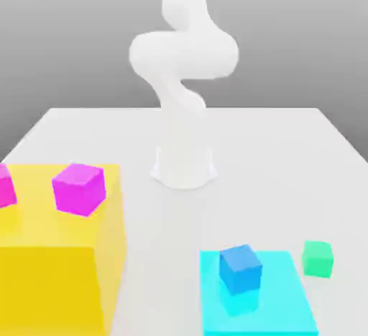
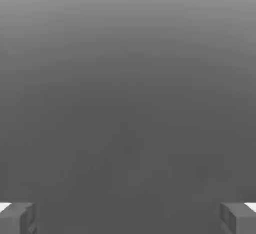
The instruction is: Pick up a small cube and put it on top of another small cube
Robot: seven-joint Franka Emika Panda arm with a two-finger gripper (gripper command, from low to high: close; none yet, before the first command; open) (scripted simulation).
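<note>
My claw (image 2: 128, 218) stands wide open with nothing between its fingertips (image 2: 17, 218), which sit at the far edges of the hand view against plain grey. I judge that I hold it spread like this because no cube has been approached yet, and open jaws are what the first grasp needs.

In the exterior view my arm (image 1: 183, 54) rises from its base at the middle of the white table (image 1: 287, 148), well apart from every cube. I count four small cubes. Two are magenta: one whole magenta cube (image 1: 79, 188) and a second magenta cube (image 1: 6, 186) cut off at the exterior view's left edge, both resting on top of one big yellow block (image 1: 57, 277). One blue cube (image 1: 240, 268) sits on one flat cyan slab (image 1: 277, 306). One green cube (image 1: 317, 258) lies on the bare table just beside that slab, on the exterior view's right. It looks the easiest to pick, with the blue cube near as a base.
</note>
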